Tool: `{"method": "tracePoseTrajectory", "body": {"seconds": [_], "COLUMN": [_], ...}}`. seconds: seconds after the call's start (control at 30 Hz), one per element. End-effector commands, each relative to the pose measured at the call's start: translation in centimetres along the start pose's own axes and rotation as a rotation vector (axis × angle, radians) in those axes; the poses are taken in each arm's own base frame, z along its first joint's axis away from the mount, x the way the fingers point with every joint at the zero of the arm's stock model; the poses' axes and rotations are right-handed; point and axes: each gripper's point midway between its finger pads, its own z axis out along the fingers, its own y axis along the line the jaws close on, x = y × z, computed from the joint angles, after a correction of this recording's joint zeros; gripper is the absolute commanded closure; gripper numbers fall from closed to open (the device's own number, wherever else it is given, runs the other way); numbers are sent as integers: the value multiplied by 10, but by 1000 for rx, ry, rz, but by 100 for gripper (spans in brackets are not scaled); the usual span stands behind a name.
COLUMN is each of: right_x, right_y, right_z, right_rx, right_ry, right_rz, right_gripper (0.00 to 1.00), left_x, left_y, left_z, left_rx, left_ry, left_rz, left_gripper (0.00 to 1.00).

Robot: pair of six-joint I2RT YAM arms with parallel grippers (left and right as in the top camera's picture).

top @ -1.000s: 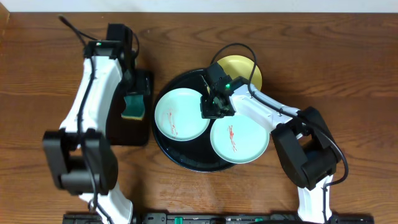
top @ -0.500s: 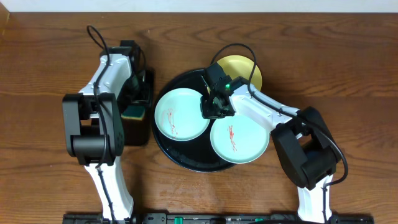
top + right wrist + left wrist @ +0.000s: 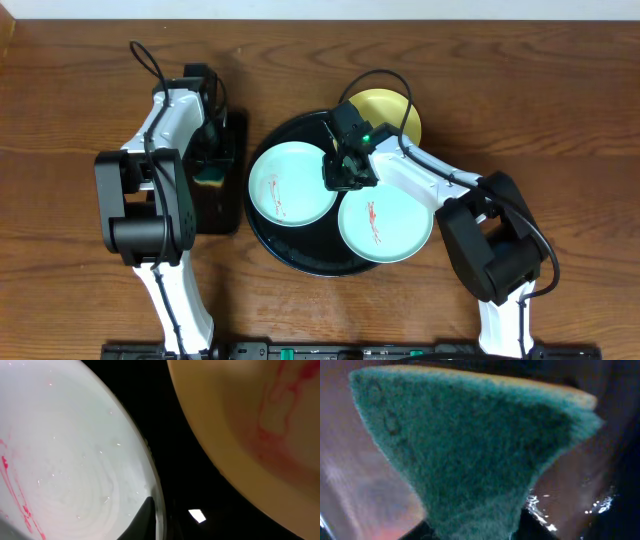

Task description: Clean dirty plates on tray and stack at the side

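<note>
The left arm [image 3: 160,120] is sitting folded back on itself, its left gripper [image 3: 208,150] pointing down over the small rectangular black tray [image 3: 222,205], right at the green-and-yellow scrub sponge [image 3: 470,450]. Can't tell if it's actually clamping it.

The right arm [image 3: 420,180] is reaching onto the large round glossy black tray [image 3: 300,255]. The right gripper [image 3: 343,176] is hanging at the right rim of the left pale blue-white round plate [image 3: 290,183], one fingertip [image 3: 146,514] inside that rim. The grip is unreadable too.

The other pale blue-white plate [image 3: 385,225] is lying front right, and the pale yellow plate [image 3: 395,110] is at the tray's back edge.
</note>
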Motion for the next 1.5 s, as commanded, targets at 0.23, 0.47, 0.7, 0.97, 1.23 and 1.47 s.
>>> {"method": "tracePoseTrajectory", "body": {"seconds": [0.23, 0.47, 0.7, 0.97, 1.23, 1.47], "right_x": [0, -1, -1, -1, -2, -2], "right_y": [-2, -2, -1, -1, -1, -1], "right_z": [6, 6, 6, 6, 6, 6], "right_rx": [15, 14, 13, 13, 11, 11], "right_ry": [1, -1, -2, -2, -5, -6], "right_rz": [5, 5, 4, 4, 3, 3], "right_gripper": [89, 88, 88, 88, 87, 86], "left_x": [2, -6, 3, 25, 46, 64], "left_y": [-12, -43, -71, -101, -118, -138], "left_z": [-18, -98, -104, -47, -3, 4], "left_rx": [86, 290, 349, 338, 336, 336], "left_ry": [-18, -205, -199, -134, -114, -75], "left_rz": [0, 19, 49, 26, -65, -36], "left_gripper": [93, 92, 92, 92, 92, 92]}}
